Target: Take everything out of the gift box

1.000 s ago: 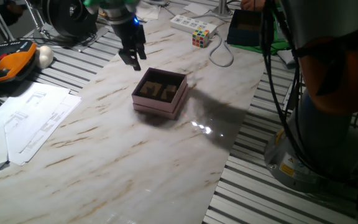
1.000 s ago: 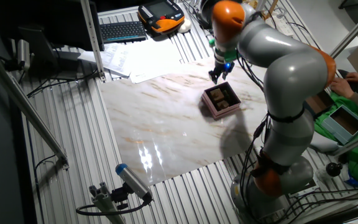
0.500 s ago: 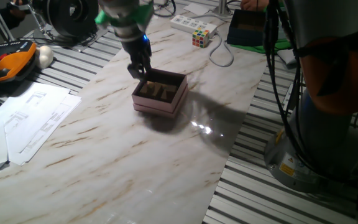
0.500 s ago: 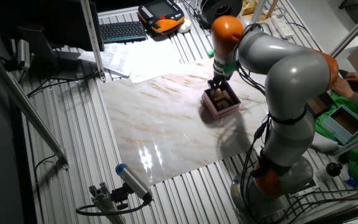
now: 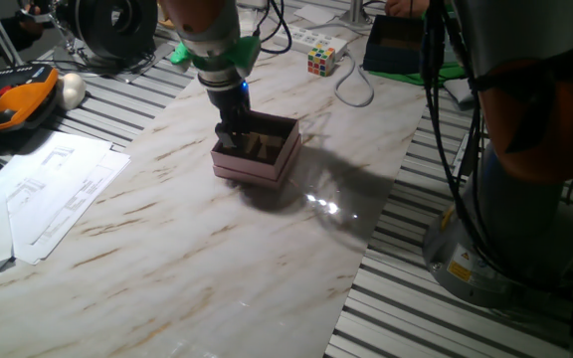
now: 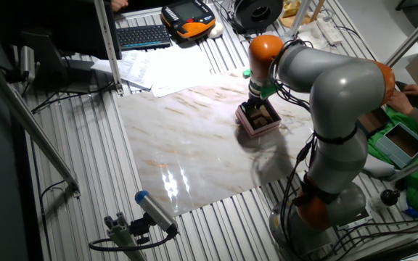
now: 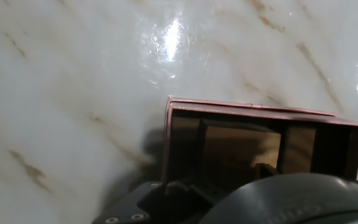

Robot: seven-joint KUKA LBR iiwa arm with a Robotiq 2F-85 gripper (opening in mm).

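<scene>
The pale pink gift box (image 5: pixel 263 162) stands on the marble table top, also in the other fixed view (image 6: pixel 260 123) and the hand view (image 7: pixel 168 134). Light tan wooden blocks (image 5: pixel 264 146) lie on its dark inside; one block (image 7: pixel 238 146) shows right of and below the middle of the hand view. My gripper (image 5: pixel 231 133) reaches down into the near-left part of the box, also in the other fixed view (image 6: pixel 255 109). In the hand view the gripper (image 7: pixel 219 179) shows dark finger parts on either side of the tan block, apart from each other. Whether they touch the block is unclear.
A multicoloured puzzle cube (image 5: pixel 322 58), a white power strip (image 5: pixel 301 38), a cable loop (image 5: pixel 354 88) and a dark green-edged box (image 5: pixel 394 47) lie at the far end. Papers (image 5: pixel 53 189), an orange pendant (image 5: pixel 16 101) and a white ball (image 5: pixel 72 89) lie left. The arm's base (image 5: pixel 525 209) stands right.
My gripper has moved from above and behind the box's far-left corner down and forward into the box. The box and blocks have not shifted.
</scene>
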